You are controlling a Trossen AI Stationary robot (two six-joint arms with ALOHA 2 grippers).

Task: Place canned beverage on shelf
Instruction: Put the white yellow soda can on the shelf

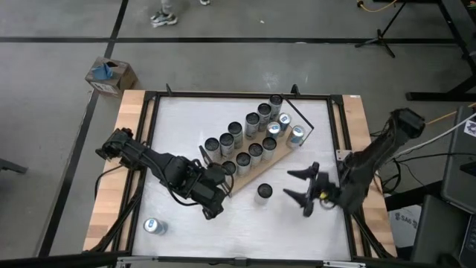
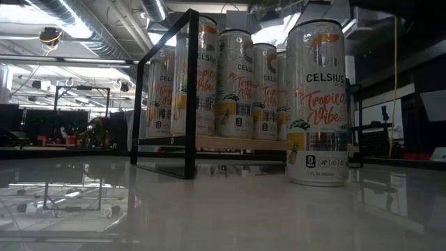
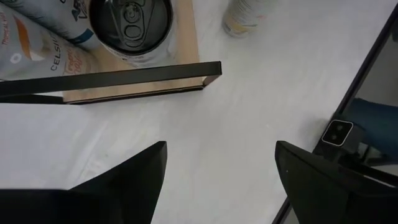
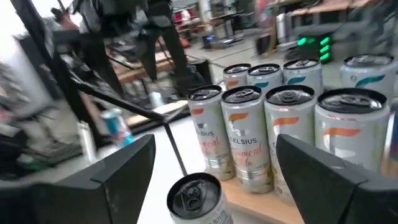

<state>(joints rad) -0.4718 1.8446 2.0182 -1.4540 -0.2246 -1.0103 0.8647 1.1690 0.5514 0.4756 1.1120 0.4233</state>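
High view: one silver drink can point(image 1: 264, 193) stands alone on the white tabletop point(image 1: 245, 231), just beside the can-filled wooden shelf point(image 1: 277, 155). Left tool point(image 1: 210, 201) and right tool point(image 1: 303, 187) both gape open, holding nothing.

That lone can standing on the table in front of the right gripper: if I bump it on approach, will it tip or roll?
The lone can is tall and narrow and stands upright on a glossy white table, so a high nudge would probably tip it. Once down, its round body would likely roll. The open right gripper hangs beside it, so a low, centred grip seems safer.
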